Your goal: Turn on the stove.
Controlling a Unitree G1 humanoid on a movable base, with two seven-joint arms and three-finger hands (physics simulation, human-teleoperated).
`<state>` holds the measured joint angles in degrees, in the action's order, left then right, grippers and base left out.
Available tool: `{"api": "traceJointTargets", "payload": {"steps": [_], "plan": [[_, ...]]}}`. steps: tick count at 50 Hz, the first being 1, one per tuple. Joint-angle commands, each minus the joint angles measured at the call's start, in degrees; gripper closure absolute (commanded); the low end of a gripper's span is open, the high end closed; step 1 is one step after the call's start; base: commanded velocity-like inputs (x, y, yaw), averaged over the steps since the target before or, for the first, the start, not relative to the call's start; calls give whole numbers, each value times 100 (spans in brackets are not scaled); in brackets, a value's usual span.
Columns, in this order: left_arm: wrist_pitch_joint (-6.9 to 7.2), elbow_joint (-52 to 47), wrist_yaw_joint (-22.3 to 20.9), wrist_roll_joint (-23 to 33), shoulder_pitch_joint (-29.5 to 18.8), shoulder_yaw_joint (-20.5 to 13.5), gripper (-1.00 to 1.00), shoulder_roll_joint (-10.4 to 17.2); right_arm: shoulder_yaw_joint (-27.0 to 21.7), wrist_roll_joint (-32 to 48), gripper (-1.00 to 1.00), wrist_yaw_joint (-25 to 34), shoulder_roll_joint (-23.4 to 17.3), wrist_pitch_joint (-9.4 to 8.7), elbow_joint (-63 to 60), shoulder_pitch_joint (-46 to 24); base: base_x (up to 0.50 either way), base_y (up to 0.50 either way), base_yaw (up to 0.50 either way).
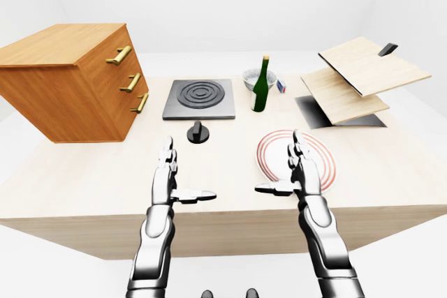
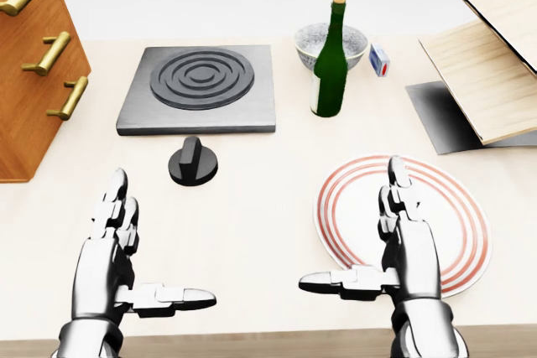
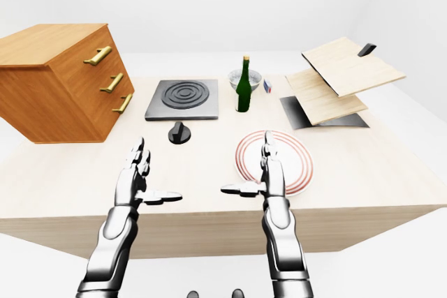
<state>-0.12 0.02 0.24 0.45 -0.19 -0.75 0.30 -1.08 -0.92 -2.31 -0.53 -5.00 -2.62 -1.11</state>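
Presently, one drawer cabinet (image 2: 29, 56) with three handles stands at far left. Left hand (image 2: 113, 245) hovers spread, empty, below the single knob (image 2: 193, 161), which sits just under one stove (image 2: 201, 88), evidently untouched. Right hand (image 2: 398, 245), likewise spread, hangs over one striped plate (image 2: 466, 232). One bottle (image 2: 330, 60), one bowl (image 2: 357, 39).

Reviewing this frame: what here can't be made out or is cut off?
- Knob: no on/off marking is legible in any view; too small.
- Small box beside the bowl: label too small to read.
- Bowl's contents: partly hidden by the green bottle, head view.
- Drawer cabinet: cut off by the head view's left edge.
- Wooden boards: cut off by the right edge.
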Motion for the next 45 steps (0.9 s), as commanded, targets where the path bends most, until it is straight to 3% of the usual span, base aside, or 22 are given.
{"api": "traceJointTargets", "payload": {"steps": [1,2,3,6,10,15,16,18,25,28,32,33,36,45], "plan": [[-374,-907,-113,94,560,122,-100,-12,44,169,-100,-264,-112,0,-1466,293,0,0,0],[-488,-1176,-163,27,767,157,-100,-37,90,609,-100,-591,-76,0,-1609,430,0,0,0],[-488,-1281,-187,5,878,179,-100,-44,45,827,-100,-870,16,0,-1683,486,0,0,0],[-488,-1275,-73,379,1151,320,-100,-37,153,974,-100,-697,35,0,-2071,777,0,0,0],[-488,-1726,-191,260,1516,421,-100,1,386,1043,-100,-431,35,0,-2403,1247,0,0,0],[-488,-1969,-190,250,1738,535,-100,14,547,1447,-100,-769,100,0,-2923,1745,0,0,0],[-488,-2004,-200,253,1806,579,-100,28,595,1456,-100,-797,55,251,-2945,1871,0,0,0],[-488,-2105,-180,278,1891,643,-100,51,617,1447,-100,-795,68,172,-3071,1955,0,0,0],[-488,-2414,-197,145,2174,791,-100,168,819,1526,-100,-859,-13,406,-3141,2116,0,0,0],[-488,-2454,-198,175,2309,835,-100,200,918,1616,-100,-937,-48,555,-3220,2241,0,0,0],[-488,-2442,-12,338,2341,825,-100,191,1145,1877,-100,-1190,-156,966,-3304,2501,0,0,0],[-488,-2543,14,255,2339,784,-100,181,1200,1918,-100,-1227,-190,1000,-3351,2566,0,0,0],[-488,-3113,-175,-117,2608,755,-100,260,1324,1896,-100,-1266,-302,1000,-3467,2727,0,0,0],[-488,-3378,-241,-190,2855,723,-100,252,1549,2040,-100,-1452,-484,1000,-3559,2883,0,0,0]]}}
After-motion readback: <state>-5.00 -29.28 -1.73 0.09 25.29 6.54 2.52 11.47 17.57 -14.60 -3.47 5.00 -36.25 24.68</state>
